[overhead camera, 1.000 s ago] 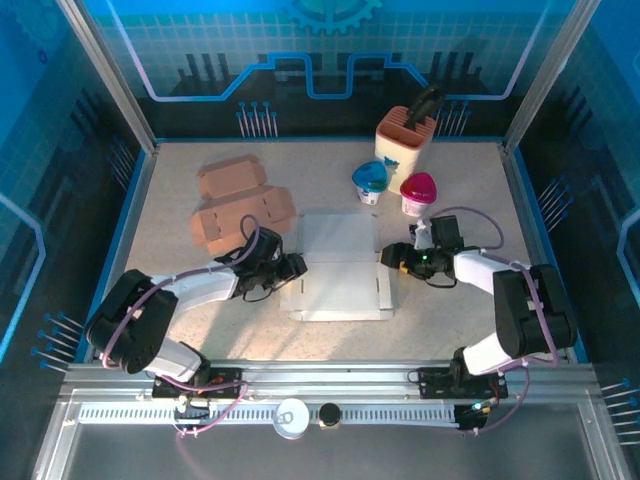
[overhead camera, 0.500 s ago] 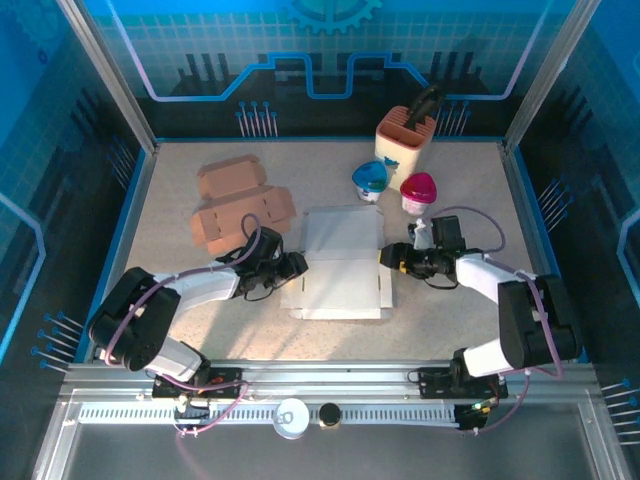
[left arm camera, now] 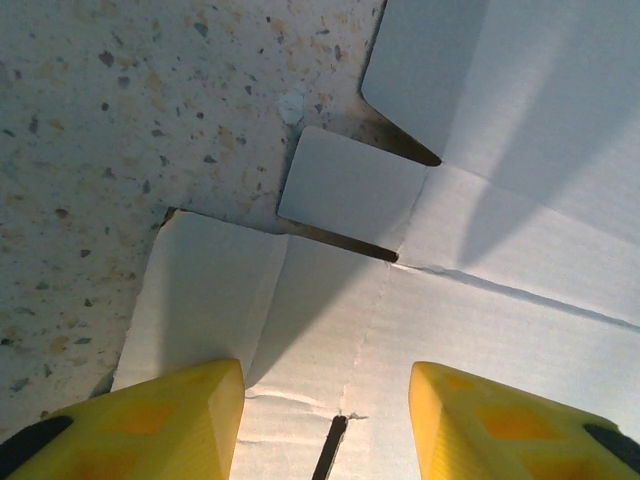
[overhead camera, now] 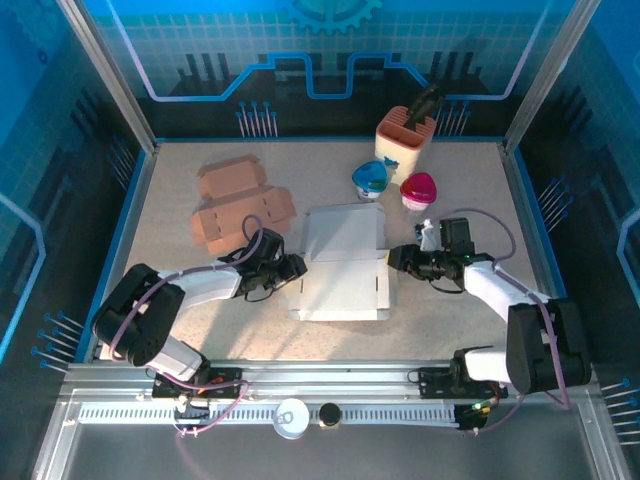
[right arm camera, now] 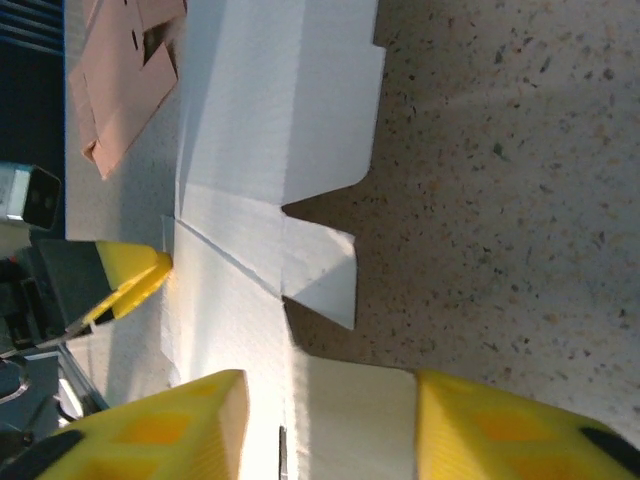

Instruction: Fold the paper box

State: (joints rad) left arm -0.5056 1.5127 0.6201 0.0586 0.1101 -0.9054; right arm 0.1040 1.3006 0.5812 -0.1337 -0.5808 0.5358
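The white paper box (overhead camera: 340, 285) lies unfolded on the table's middle, its rear panel (overhead camera: 345, 230) tilted up a little. My left gripper (overhead camera: 293, 268) rests on the box's left edge. In the left wrist view its yellow fingers (left arm camera: 325, 420) stand apart over the creased card (left arm camera: 480, 310), beside a small side flap (left arm camera: 350, 190). My right gripper (overhead camera: 393, 258) is at the box's right edge, open, and a side flap (right arm camera: 355, 410) lies between its yellow fingers (right arm camera: 330, 420). A small corner tab (right arm camera: 320, 265) sticks up ahead of it.
Flat brown cardboard blanks (overhead camera: 240, 205) lie at the back left. A beige holder (overhead camera: 403, 138), a blue cup (overhead camera: 370, 180) and a pink cup (overhead camera: 417, 190) stand behind the box's right side. Speckled tabletop (overhead camera: 450, 320) is bare on the right.
My right gripper's jaws have narrowed and it has shifted slightly right. The box's rear panel has lifted and moved back a little. The left gripper has hardly moved.
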